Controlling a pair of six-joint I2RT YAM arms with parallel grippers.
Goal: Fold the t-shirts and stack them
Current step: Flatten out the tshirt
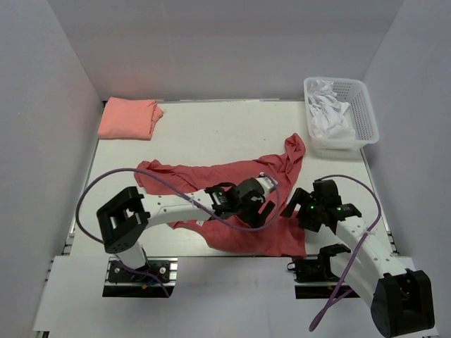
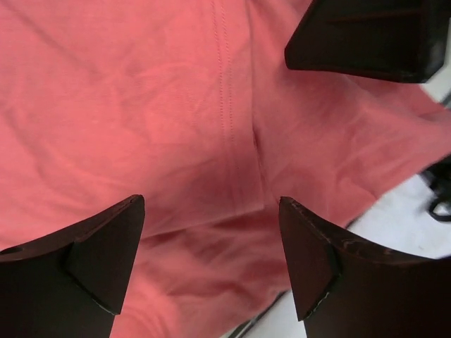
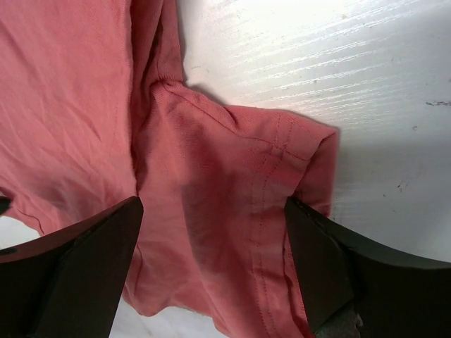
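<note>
Two t-shirts: both are lying on the table (image 1: 211,130), left of the basket (image 1: 368,113).
Brick-red t-shirt (image 1: 225,174): is lying crumpled and unfolded, left of the basket and nearer the arms; one sleeve is reaching up toward the basket.
Salmon-pink t-shirt (image 1: 128,117): is sitting folded, far to the left of the basket.
Basket contents: white cloth (image 1: 330,113) is lying bunched inside.
Left gripper (image 1: 258,202): is hovering over the red shirt's middle, well left of the basket; jaws are standing spread, pinching nothing.
Right gripper (image 1: 299,204): is hanging over the shirt's near right edge, in front of the basket; jaws are standing wide either side of a sleeve hem (image 3: 282,176), gripping nothing.
Handling: cloth is appearing light, soft and limp; it is likely to sag and bunch when lifted; no breakage risk.
Hold points: stitched hems and the seam (image 2: 225,105) are judged best, doubled fabric giving the pads more bite; one gripper per corner is keeping the cloth spreading flat.
</note>
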